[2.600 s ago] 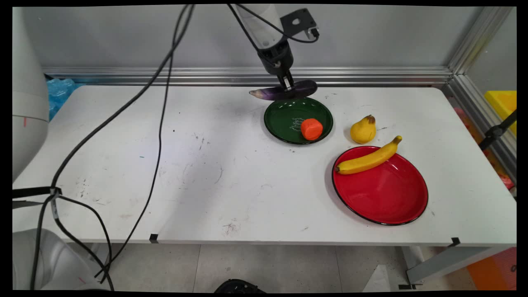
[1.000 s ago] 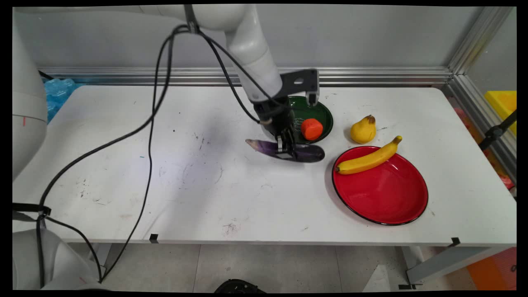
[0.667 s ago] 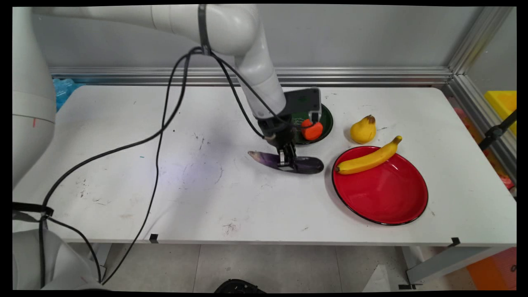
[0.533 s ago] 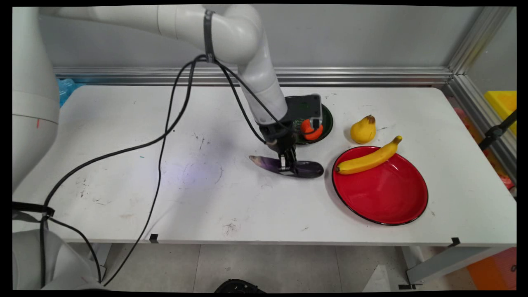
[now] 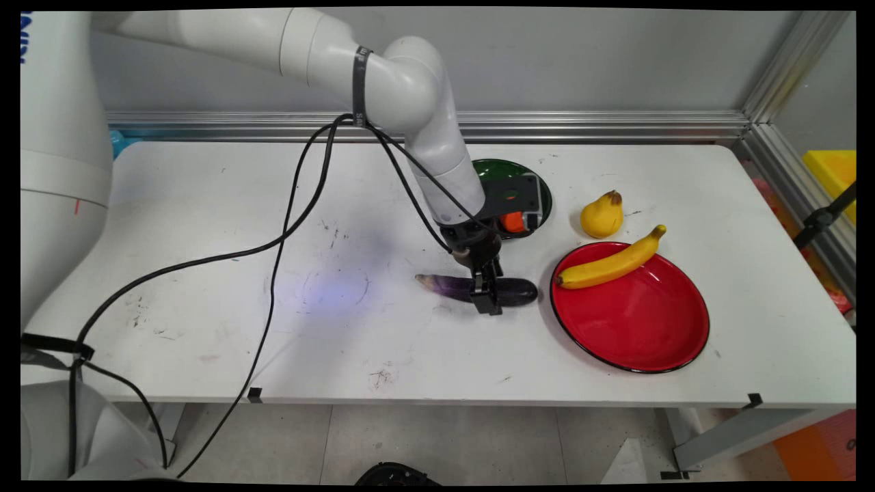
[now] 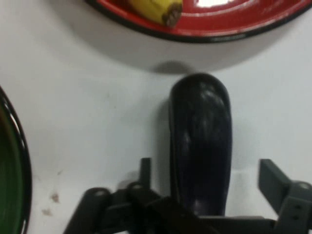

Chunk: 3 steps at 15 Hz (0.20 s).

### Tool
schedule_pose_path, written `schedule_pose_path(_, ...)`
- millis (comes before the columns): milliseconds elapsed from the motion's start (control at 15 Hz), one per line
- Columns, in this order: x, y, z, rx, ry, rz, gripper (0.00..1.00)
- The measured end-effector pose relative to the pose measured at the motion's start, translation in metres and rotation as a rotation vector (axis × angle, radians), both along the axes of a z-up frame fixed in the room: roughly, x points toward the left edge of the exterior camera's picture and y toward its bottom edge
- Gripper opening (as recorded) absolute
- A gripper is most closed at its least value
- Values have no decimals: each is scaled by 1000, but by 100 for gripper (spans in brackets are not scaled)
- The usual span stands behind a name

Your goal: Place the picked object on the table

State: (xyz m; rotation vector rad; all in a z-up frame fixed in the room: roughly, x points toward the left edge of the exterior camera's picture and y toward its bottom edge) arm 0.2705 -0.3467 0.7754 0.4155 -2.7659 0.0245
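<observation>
The big white table (image 5: 205, 205) holds everything here. On it, toward three o'clock, sits a round shiny red plate with a black rim (image 5: 642, 328). A long yellow banana (image 5: 608, 263) lies across the plate's far edge. A little past the plate, near two o'clock, stands a small yellow pear with a brown stem (image 5: 601, 215). Toward twelve o'clock is a smaller round dark green plate (image 5: 489, 167), and an orange chunk (image 5: 511, 221) peeks out on it from behind the arm's hand.

Near the middle of the table lies a long, dark purple eggplant with a pale, thin tip (image 5: 472, 288). It rests flat on the table, between the green plate and the red plate, with its fat end just beside the red plate's rim.

The black two-finger gripper (image 5: 489, 298) is down over the eggplant's thick part. In the hand view its fingers (image 6: 273, 178) stand spread apart, one on each side of the eggplant, with a gap showing. They are not pinching it.

The eggplant looks smooth and shiny, so it may be slippery. It is probably a light toy. The thick middle looks like the best place to hold it.

I cannot read any writing near the eggplant.
</observation>
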Motion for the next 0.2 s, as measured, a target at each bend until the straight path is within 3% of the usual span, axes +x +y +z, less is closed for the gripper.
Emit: schedule_pose_path(200,3,0,4,-4,17,-3,100)
